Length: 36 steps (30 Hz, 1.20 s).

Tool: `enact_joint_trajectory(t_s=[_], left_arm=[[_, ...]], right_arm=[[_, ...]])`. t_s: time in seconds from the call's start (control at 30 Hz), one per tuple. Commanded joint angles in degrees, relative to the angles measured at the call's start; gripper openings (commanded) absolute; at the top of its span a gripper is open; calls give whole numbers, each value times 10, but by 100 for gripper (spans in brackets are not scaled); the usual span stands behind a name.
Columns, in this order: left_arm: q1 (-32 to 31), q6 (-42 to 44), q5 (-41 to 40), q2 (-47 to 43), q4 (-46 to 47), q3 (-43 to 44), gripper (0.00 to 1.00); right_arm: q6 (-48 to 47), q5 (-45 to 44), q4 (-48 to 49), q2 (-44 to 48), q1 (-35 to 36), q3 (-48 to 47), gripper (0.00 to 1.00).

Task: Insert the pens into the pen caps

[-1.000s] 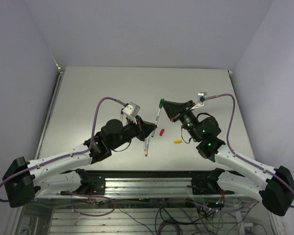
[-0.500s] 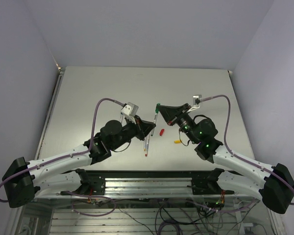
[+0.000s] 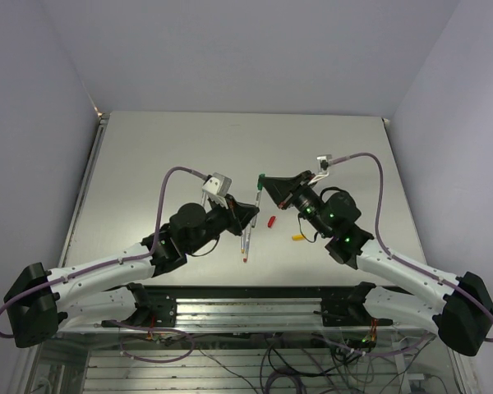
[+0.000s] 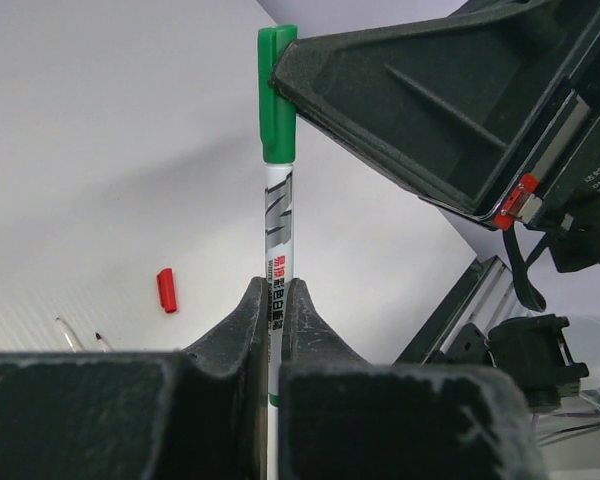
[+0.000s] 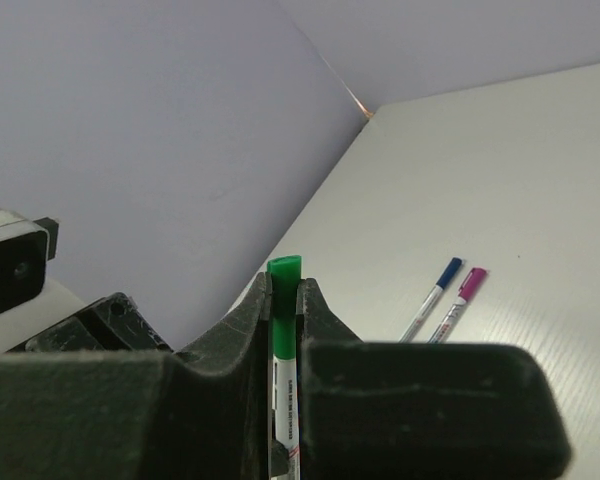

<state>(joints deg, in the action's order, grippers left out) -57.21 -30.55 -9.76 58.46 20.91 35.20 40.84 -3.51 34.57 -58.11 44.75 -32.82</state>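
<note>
Pen and green cap further left than earlier

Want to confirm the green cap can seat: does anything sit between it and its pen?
Nothing visible. The green cap, gripped by the right tool, sits on the end of the pen clamped in the left tool.

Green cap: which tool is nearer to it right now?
Right. The right tool is clamped on the green cap itself; the left tool grips the pen by its barrel further down, clear of the cap.
</note>
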Motion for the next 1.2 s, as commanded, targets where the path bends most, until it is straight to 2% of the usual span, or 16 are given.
enact_joint_trajectory(t_s=[0.0, 0.5, 0.67, 0.73, 0.77, 0.97, 1.03, 1.17], left_arm=[[13, 15, -64, -10, 90, 41, 7], [65, 9, -45, -1, 99, 61, 7], [65, 13, -49, 0, 21, 70, 7], [66, 12, -54, -1, -13, 64, 7], [65, 8, -57, -3, -28, 59, 7], [66, -20, -80, -3, -97, 15, 7], [67, -25, -95, 12, -134, 17, 7], [73, -23, -109, 62, -200, 36, 7]], right_arm=[[-10, 36, -138, -11, 20, -4, 0], [-3, 28, -197, -49, 67, -9, 0], [-21, -18, -198, -47, 70, -30, 2], [-38, -55, -207, -43, 69, -51, 20], [-43, -71, -210, -41, 70, -61, 25], [-89, -176, -206, -13, 69, -105, 40], [-100, -203, -203, -2, 69, -109, 48], [-108, -249, -208, 22, 67, -103, 59]])
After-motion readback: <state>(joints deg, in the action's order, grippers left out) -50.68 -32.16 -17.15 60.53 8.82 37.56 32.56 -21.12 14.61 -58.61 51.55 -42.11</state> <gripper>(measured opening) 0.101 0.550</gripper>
